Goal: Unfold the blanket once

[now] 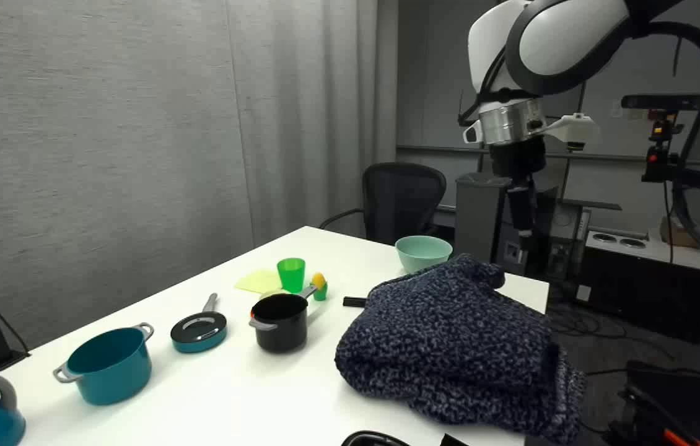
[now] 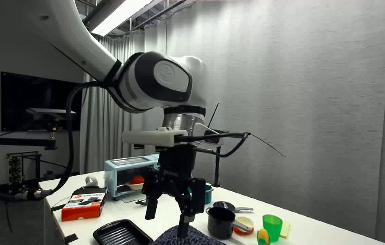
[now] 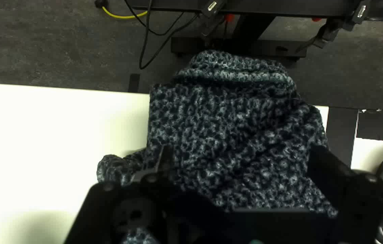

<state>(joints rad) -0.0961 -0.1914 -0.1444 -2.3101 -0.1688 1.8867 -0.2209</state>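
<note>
The blanket [image 1: 449,347] lies on the right side of the table [image 1: 201,402] as seen in an exterior view, folded into a thick, layered pile. Its right side hangs past the table's right edge. A rolled lump at the far end points toward the mint bowl [image 1: 423,263], which stands just beyond the pile. The left side ends in a rounded fold facing the black pot [image 1: 282,337]. The long axis appears to run left to right, out over the edge; the gripper [image 2: 167,220] covers part of the pile in the wrist view, so this reading is not certain. A diagonal crease crosses the top layer.

The gripper is raised above the table, pointing down. Its jaws stand wide apart, and a gap shows between the fingers [image 1: 522,214] and the blanket.

Left of the blanket, the black pot stands on the table with the green cup [image 1: 291,275] beyond it. The pan [image 1: 199,341] lies farther left, and the teal pot [image 1: 118,378] left of that. A black tray [image 1: 375,438] lies on the near side of the blanket, partly cut off.
</note>
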